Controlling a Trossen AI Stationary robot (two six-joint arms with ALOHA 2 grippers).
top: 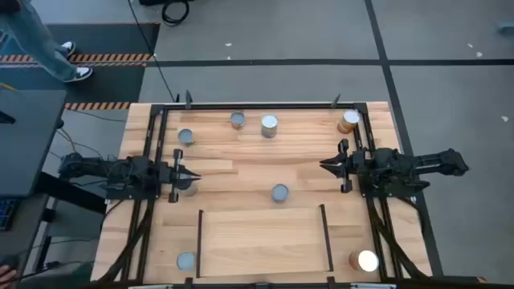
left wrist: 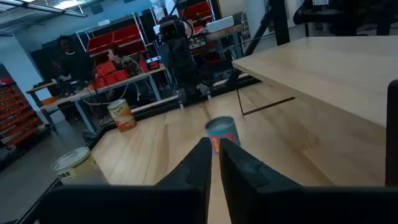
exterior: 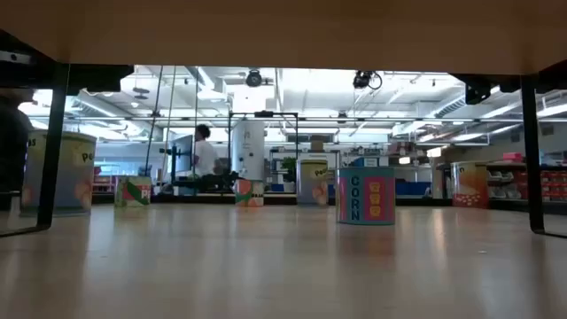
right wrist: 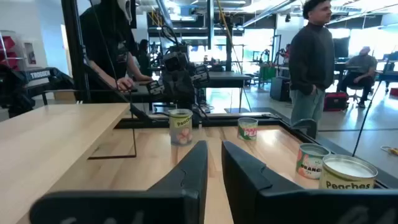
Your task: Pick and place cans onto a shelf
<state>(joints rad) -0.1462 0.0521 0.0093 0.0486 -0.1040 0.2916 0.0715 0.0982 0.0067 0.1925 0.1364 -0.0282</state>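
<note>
A can (top: 186,187) sits half hidden under the left gripper (top: 195,173); the low view crops the shelf's (exterior: 283,31) underside.

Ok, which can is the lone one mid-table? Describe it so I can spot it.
Start at the shelf, the raised light-wood panel between black rails. Just beyond its far edge stands a grey-topped can, alone in the middle; every other can sits near an edge or corner.

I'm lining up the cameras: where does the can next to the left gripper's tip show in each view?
High view: the can is left of centre, partly under the left gripper.
Low view: far left, crossed by a black shelf post.
Left wrist view: not in it.
Right wrist view: near the middle, in front of the left arm.
Shared landmark: the shelf, seen in all four views.
</note>
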